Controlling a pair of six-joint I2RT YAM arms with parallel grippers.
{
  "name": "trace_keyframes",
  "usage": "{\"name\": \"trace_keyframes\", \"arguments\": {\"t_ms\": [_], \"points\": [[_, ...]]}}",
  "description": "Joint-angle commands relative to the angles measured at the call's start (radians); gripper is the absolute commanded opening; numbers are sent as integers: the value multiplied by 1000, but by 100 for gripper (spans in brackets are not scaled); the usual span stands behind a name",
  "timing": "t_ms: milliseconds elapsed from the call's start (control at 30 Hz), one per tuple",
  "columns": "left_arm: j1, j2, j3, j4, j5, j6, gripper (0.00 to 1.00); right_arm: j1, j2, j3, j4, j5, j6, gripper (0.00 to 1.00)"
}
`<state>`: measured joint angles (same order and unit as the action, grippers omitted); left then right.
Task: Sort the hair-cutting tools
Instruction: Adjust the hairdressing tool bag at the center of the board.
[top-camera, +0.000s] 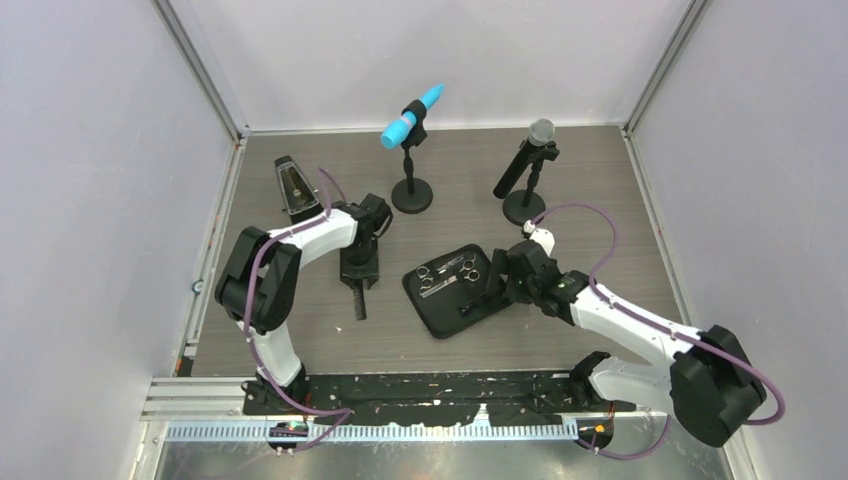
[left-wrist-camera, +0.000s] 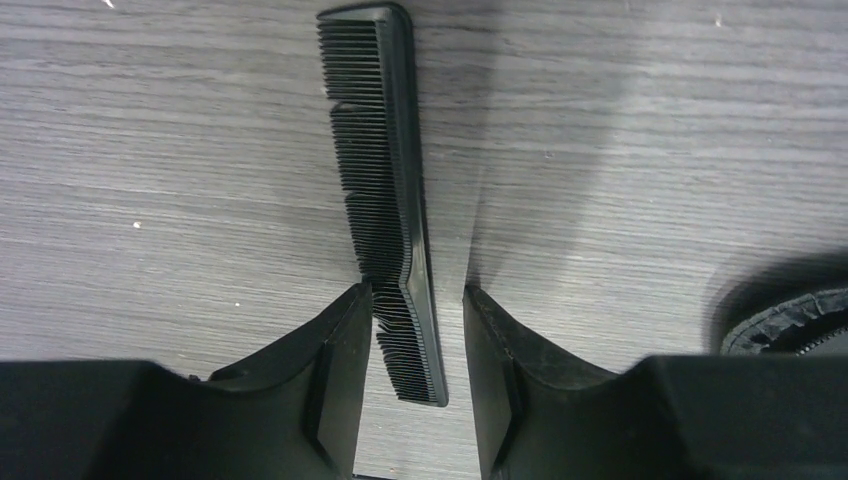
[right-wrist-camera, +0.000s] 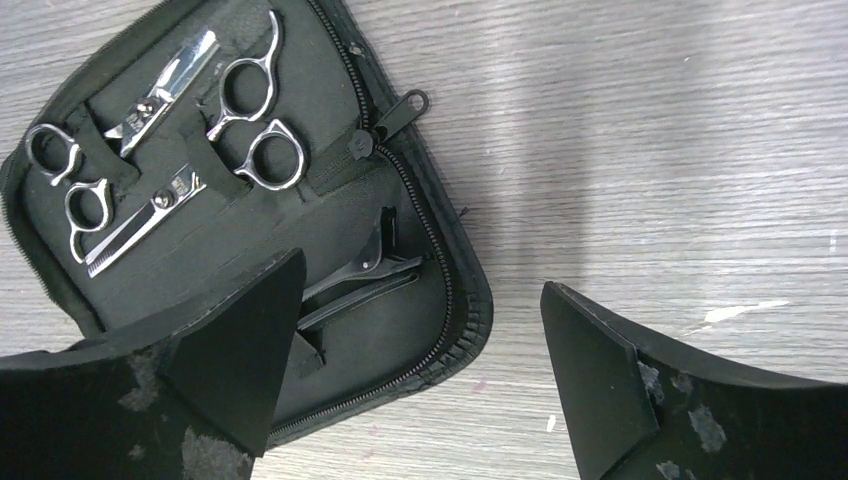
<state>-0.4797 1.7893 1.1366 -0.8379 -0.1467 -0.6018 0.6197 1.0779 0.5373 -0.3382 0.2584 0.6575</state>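
Observation:
A long flat black comb (left-wrist-camera: 385, 180) lies on the wood table (left-wrist-camera: 150, 150), seen from above at comb (top-camera: 357, 297). My left gripper (left-wrist-camera: 417, 330) straddles its near end. The left finger (left-wrist-camera: 340, 350) is at the teeth, and a strip of table shows between the spine and the other finger, so it is open. The black zip case (right-wrist-camera: 400, 330) lies unzipped with two silver scissors (right-wrist-camera: 185, 62) (right-wrist-camera: 135, 230) under straps and two thin black hair clips (right-wrist-camera: 365, 270) beside them. My right gripper (right-wrist-camera: 420, 275) hangs wide open over the case's right edge, holding nothing.
A black metronome (top-camera: 297, 187) stands at the back left. A blue microphone on a stand (top-camera: 412, 115) and a black microphone on a stand (top-camera: 528, 160) stand behind the case (top-camera: 450, 310). The case's edge (left-wrist-camera: 790, 320) shows right of my left gripper.

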Motion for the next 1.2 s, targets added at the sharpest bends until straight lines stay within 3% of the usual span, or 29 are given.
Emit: {"name": "trace_keyframes", "arguments": {"t_ms": [0,300,600,800,967,1167], "points": [[-37,14,-29,-19,11,23,40,-3,74,44,61,-49,102,99],[-98,-45,-85,-21,17,49,26,-3,337,120,108,-172,-138,83],[-100,-170,-175,2,42,49,25,14,493,234,78,-330,-465,61],[-98,-216,-232,21,41,42,25,89,552,318,37,-464,-562,55],[-100,-235,-262,35,44,36,25,131,610,415,-81,-464,-625,53],[-99,-242,-265,45,41,35,26,132,613,477,-190,-276,-743,54]]}}
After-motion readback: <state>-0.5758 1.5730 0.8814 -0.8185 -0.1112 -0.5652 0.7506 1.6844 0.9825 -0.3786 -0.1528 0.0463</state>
